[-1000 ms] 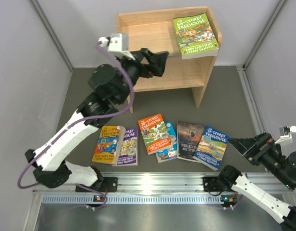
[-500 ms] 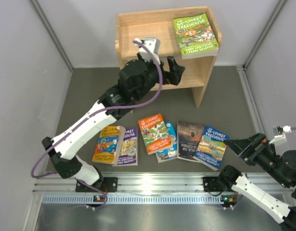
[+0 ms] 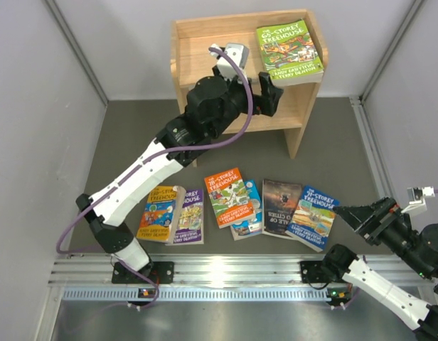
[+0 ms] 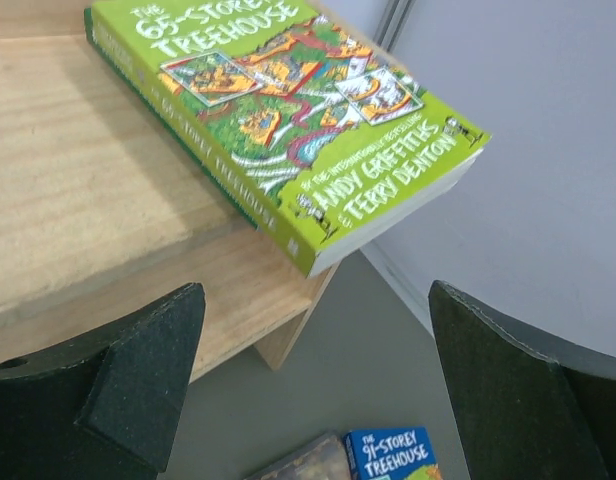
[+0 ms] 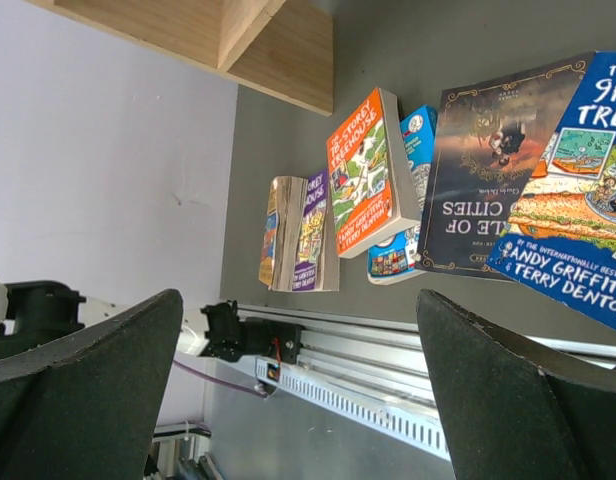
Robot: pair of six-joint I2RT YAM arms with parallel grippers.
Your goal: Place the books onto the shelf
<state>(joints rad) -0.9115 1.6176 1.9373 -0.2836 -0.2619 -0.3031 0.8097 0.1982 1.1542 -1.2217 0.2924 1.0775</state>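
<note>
The light wooden shelf point(image 3: 205, 50) stands at the back. One green book point(image 3: 289, 51) lies flat on its top at the right, overhanging the front edge. My left gripper point(image 3: 271, 96) hangs open and empty just in front of and below that book's near edge. In the left wrist view the green book point(image 4: 288, 110) and shelf top point(image 4: 78, 200) fill the upper half, above my open left gripper point(image 4: 318, 390). Several books lie on the dark floor: yellow-blue point(image 3: 160, 213), purple point(image 3: 190, 215), orange point(image 3: 231, 197), dark point(image 3: 281, 207), blue point(image 3: 313, 217). My right gripper point(image 3: 353, 219) is open and empty, right of the blue book.
A metal rail point(image 3: 226, 273) carrying both arm bases runs along the near edge. Grey walls close in the left, right and back. In the right wrist view the orange book point(image 5: 368, 175), dark book point(image 5: 493, 165) and blue book point(image 5: 588, 210) lie beyond my open right gripper point(image 5: 298, 390).
My left arm has swung right along the shelf front, bringing its open gripper up to the green book's edge. The right gripper has barely shifted.
</note>
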